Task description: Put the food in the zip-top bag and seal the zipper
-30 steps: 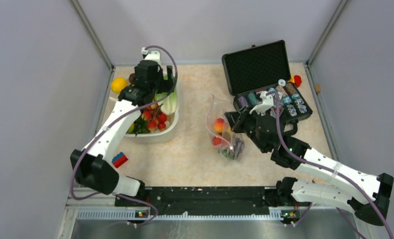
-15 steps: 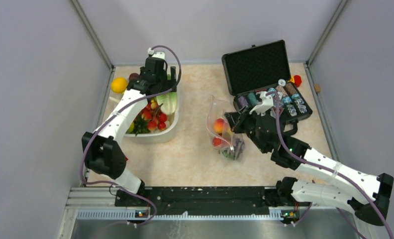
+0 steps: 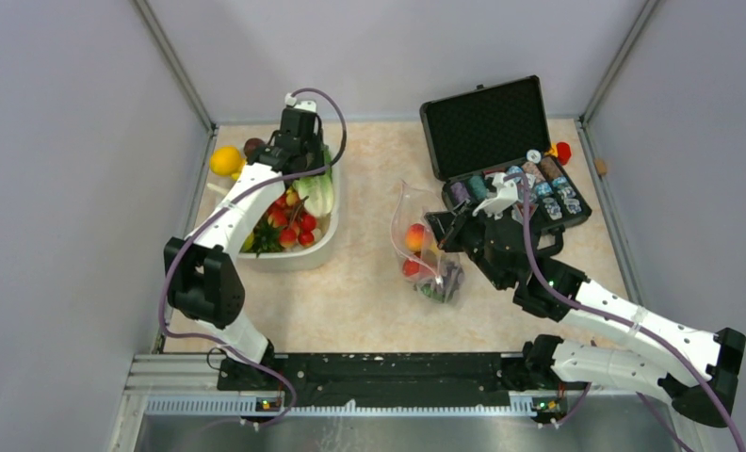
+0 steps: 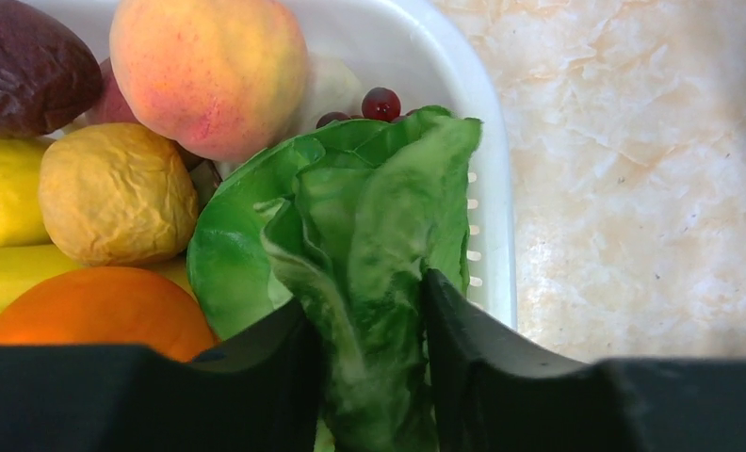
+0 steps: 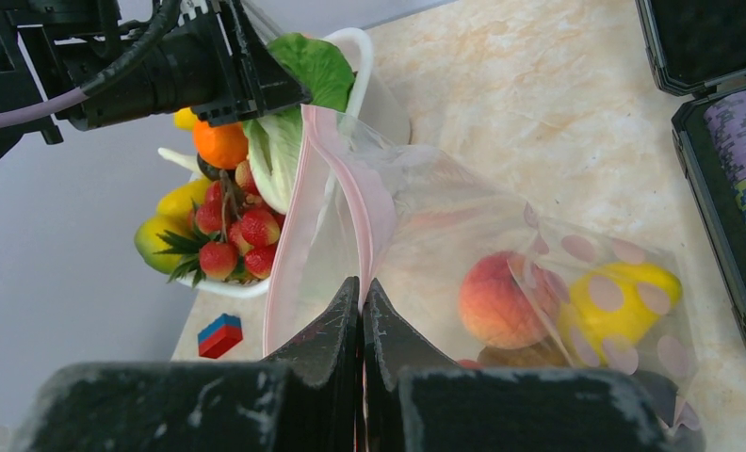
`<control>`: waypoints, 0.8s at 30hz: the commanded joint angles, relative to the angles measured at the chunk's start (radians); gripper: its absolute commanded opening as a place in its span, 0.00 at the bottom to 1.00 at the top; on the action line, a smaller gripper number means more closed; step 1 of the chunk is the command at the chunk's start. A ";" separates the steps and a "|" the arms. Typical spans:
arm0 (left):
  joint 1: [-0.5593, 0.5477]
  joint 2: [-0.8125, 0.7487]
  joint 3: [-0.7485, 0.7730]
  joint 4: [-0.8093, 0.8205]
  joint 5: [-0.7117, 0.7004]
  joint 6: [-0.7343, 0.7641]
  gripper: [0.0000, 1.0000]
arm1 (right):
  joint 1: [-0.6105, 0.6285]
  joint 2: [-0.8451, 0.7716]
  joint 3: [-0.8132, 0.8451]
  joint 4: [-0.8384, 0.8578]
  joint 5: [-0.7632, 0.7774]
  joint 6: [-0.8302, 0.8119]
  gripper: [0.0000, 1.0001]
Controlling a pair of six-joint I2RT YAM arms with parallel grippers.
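Note:
My left gripper (image 4: 369, 315) (image 3: 305, 162) reaches down into the white basin (image 4: 463, 75), its jaws pressed against both sides of the leafy green lettuce (image 4: 369, 235) (image 3: 320, 193). Beside the lettuce in the basin lie a peach (image 4: 209, 71) and a dark purple eggplant (image 4: 25, 61). My right gripper (image 5: 362, 287) (image 3: 442, 229) is shut on the rim of the clear zip-top bag (image 5: 445, 217) (image 3: 421, 250), holding its mouth up and open. The pink zipper (image 5: 355, 188) curves around that mouth. Inside the bag lie another peach (image 5: 496, 297) and a yellow fruit (image 5: 624, 301).
Strawberries (image 3: 294, 226), an orange (image 4: 96, 306) and yellow fruit fill the rest of the basin. A yellow fruit (image 3: 225, 160) lies outside it at the left wall. The open black case (image 3: 501, 141) of chips stands behind my right gripper. A red-and-blue brick (image 5: 220, 335) lies near the left arm.
My left gripper has moved down into the basin and its jaws have closed from wide open onto the lettuce. The right gripper and bag have not moved.

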 commanded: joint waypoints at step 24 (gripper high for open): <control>0.002 -0.299 -0.070 0.227 0.127 -0.070 0.01 | -0.008 -0.027 -0.019 0.039 0.004 0.018 0.00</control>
